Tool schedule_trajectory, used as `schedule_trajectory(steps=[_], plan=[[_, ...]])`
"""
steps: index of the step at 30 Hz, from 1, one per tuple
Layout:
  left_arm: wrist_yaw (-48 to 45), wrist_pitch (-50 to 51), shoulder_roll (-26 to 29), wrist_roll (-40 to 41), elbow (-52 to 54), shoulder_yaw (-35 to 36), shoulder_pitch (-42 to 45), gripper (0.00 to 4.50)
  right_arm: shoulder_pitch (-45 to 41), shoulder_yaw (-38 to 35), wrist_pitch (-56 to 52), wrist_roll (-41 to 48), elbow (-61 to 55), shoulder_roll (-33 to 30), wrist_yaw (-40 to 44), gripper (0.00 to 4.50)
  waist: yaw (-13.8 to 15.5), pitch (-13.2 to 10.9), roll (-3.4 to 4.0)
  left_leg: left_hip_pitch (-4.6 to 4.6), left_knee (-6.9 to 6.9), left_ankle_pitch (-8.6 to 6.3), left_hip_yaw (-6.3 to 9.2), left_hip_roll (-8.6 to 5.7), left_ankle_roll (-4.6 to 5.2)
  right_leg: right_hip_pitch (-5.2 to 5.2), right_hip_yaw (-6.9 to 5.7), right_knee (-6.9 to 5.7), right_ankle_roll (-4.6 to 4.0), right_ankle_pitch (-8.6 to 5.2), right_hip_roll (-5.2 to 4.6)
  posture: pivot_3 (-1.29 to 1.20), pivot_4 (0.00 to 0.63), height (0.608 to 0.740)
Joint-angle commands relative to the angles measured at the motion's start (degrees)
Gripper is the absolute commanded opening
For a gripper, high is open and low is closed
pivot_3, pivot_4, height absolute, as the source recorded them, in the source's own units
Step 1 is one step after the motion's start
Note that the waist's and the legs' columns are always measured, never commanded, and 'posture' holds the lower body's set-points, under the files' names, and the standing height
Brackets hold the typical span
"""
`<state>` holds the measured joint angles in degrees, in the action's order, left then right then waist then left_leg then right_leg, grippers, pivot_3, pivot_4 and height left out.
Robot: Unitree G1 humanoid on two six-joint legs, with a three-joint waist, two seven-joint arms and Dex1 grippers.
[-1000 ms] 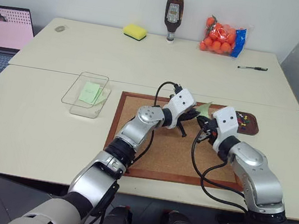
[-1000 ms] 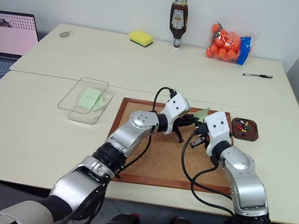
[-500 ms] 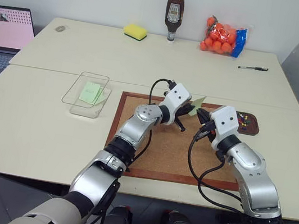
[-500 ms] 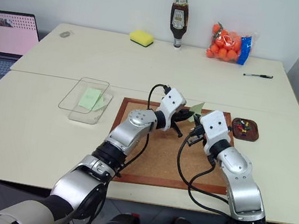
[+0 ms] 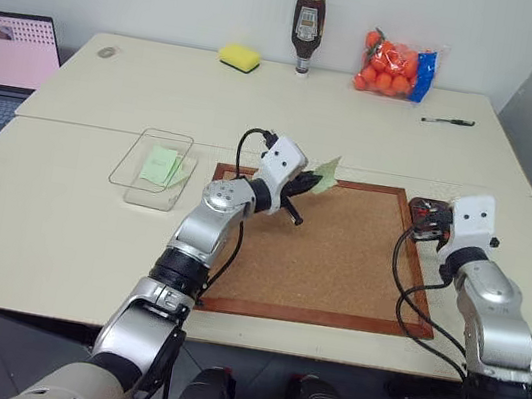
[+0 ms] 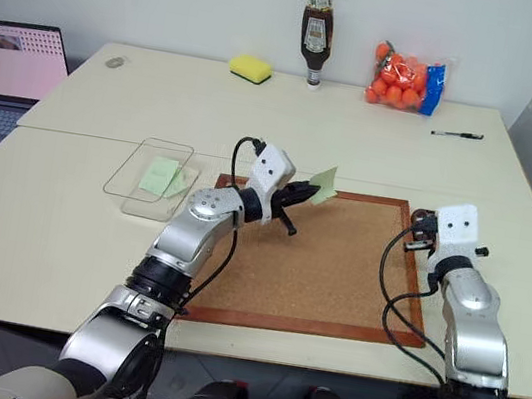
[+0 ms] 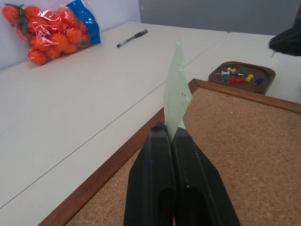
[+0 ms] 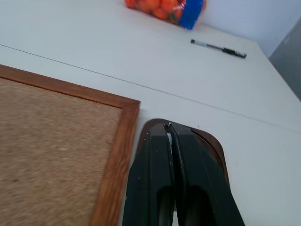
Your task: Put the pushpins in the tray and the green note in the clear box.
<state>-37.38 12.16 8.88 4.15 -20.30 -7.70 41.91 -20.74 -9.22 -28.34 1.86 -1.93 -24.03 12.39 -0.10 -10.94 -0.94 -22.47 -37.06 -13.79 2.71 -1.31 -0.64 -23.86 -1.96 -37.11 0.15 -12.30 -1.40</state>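
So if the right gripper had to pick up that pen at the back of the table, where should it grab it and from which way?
Probably the middle of the pen's barrel, coming straight down from above. It lies flat on the table, long and thin, with open surface all round, so the right gripper would close across its narrow width.

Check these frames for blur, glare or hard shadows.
Head views: even light, soft shadows, the clear box faint against the table. Left wrist view: green note sharp, fingers slightly soft. Right wrist view: fingers soft, hiding part of the tray.
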Motion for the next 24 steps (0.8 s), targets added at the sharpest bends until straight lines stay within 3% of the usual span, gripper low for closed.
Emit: schedule_trajectory(steps=[1, 7, 21, 23, 24], plan=[[-0.13, 0.54, 0.28, 0.67, 3.84, -0.18, -0.26, 0.00, -5.98, -1.43, 4.04, -0.40, 10.48, -1.73, -0.65, 0.00, -0.06, 0.00, 0.01, 0.02, 0.00, 0.00, -0.07, 0.03, 0.00, 0.02, 0.00, 0.01, 0.00, 0.00, 0.04, 0.00, 0.150, 0.740], [0.40, 1.06, 0.24, 0.62, 5.12, -0.35, -0.82, 0.00, -10.54, -1.87, 6.30, 0.50, 20.24, -1.92, -0.13, 0.00, -0.05, 0.00, 0.01, -0.01, 0.02, 0.00, -0.23, 0.04, 0.00, 0.00, 0.07, 0.03, -0.01, 0.00, 0.03, 0.00, 0.150, 0.740], [0.25, 0.54, 0.10, 0.59, 4.52, -0.52, -0.37, 0.00, -10.75, -2.54, 5.37, 2.73, 18.53, -1.28, -1.04, 3.06, -0.07, 0.00, 0.00, 0.02, 0.01, 0.00, -0.30, 0.03, 0.00, 0.00, 0.13, 0.00, -0.01, 0.01, 0.02, 0.00, 0.150, 0.740], [0.16, 0.44, 0.06, 0.60, 4.38, -0.54, -0.27, 0.00, -10.18, -2.70, 4.80, 2.96, 17.23, -1.17, -1.21, 3.47, -0.07, 0.00, 0.01, 0.01, 0.01, 0.00, -0.31, 0.03, 0.01, 0.00, 0.14, 0.00, -0.01, 0.01, 0.02, 0.00, 0.150, 0.740], [0.17, 0.36, -0.01, 0.56, 4.23, -0.58, -0.19, 0.00, -9.91, -2.84, 4.58, 3.10, 16.67, -1.19, -1.25, 3.47, -0.07, 0.00, 0.00, 0.02, 0.01, 0.00, -0.31, 0.03, 0.00, 0.00, 0.14, 0.00, -0.01, 0.01, 0.02, 0.00, 0.150, 0.740]])
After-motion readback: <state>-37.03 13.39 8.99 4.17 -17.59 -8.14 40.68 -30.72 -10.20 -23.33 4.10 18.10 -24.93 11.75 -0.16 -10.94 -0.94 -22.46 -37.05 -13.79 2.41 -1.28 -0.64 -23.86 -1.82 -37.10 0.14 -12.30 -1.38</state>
